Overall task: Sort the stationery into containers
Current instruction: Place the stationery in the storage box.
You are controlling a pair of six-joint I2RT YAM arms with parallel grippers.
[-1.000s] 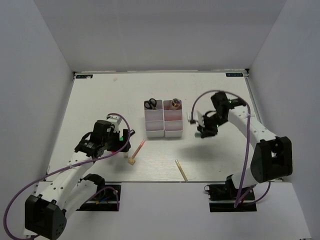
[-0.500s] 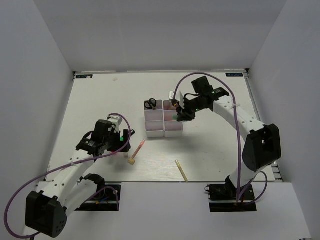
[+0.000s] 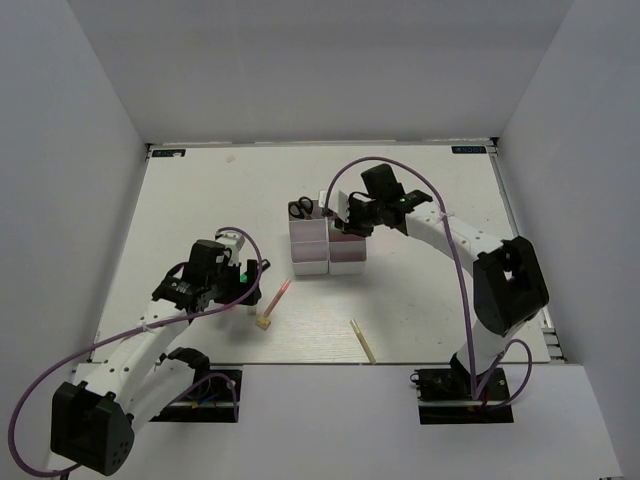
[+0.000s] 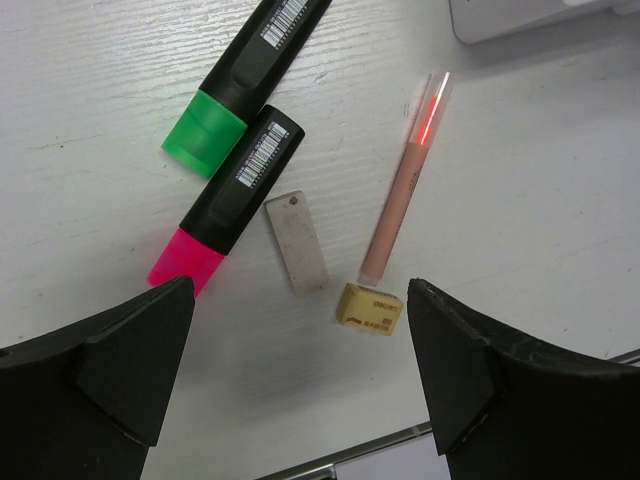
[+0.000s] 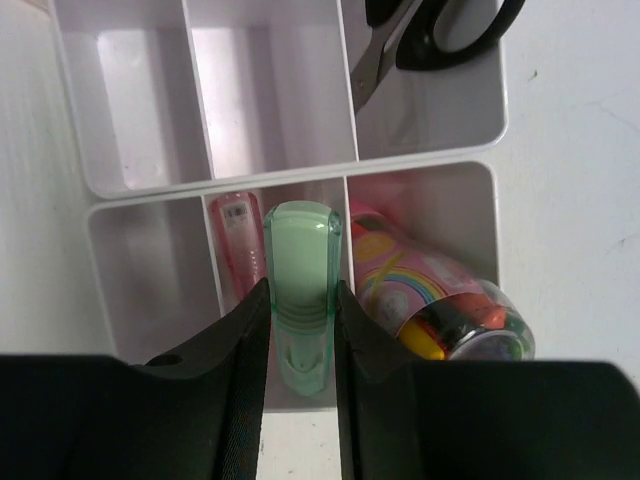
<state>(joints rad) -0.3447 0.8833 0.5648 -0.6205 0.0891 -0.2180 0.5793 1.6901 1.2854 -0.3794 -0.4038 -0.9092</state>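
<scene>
Right gripper (image 5: 300, 345) pinching the mint-green marker (image 5: 302, 265) over the bins (image 5: 425, 140), at the middle compartment of the right column, beside a pink marker (image 5: 240, 250) already lying there.
Light, stiff and smooth-shelled, it probably slips easily, so a squeeze across the barrel suits it. Left gripper (image 4: 298, 365) hangs spread above a pencil (image 4: 400, 190) and small tan piece (image 4: 370, 305), near-left of the bins.

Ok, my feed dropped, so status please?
Right fingers shut on mint marker, over middle bin. Left fingers open above pencil. Pink item already in that bin.
</scene>
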